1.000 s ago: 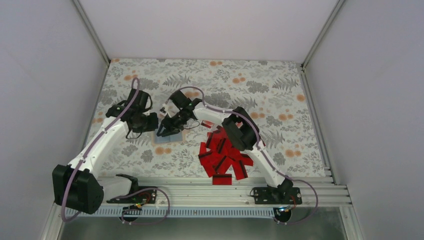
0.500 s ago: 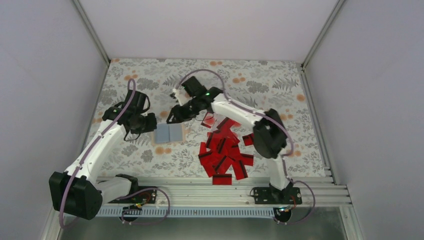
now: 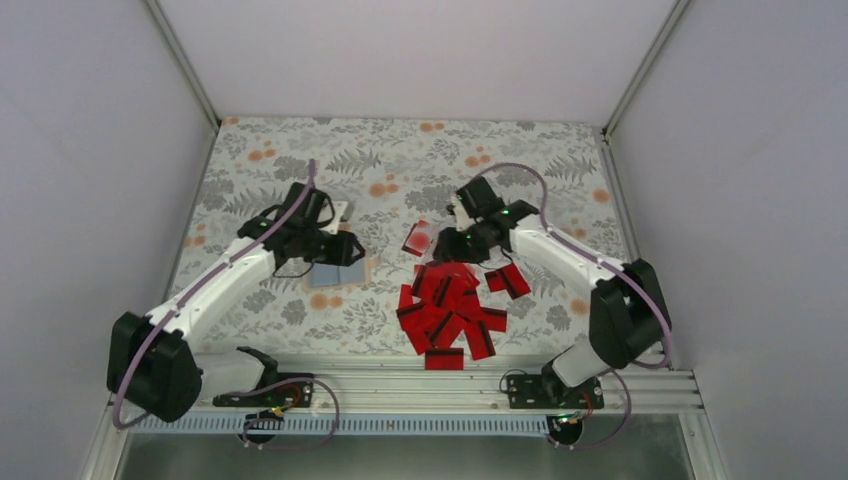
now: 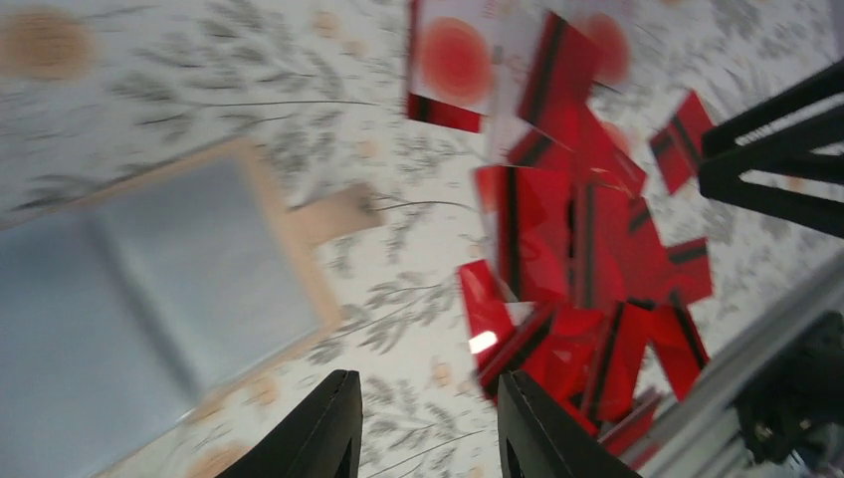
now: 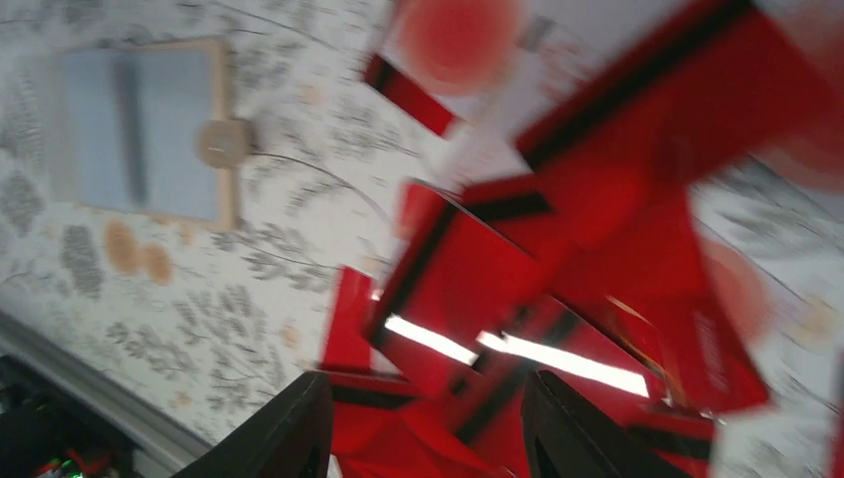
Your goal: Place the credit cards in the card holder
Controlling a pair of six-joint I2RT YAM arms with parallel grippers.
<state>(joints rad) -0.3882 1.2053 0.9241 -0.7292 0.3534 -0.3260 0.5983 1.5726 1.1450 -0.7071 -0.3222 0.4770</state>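
Left wrist view: my left pincer (image 4: 428, 426) hangs partly spread and empty over the table (image 4: 398, 294) near the open card holder (image 4: 149, 289), while my right pincer (image 5: 423, 428), also spread, holds nothing above the heaped credit cards (image 5: 557, 249).

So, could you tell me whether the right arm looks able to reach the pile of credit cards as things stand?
Probably yes: the right gripper hovers open over the far edge of the credit cards, with nothing between them.
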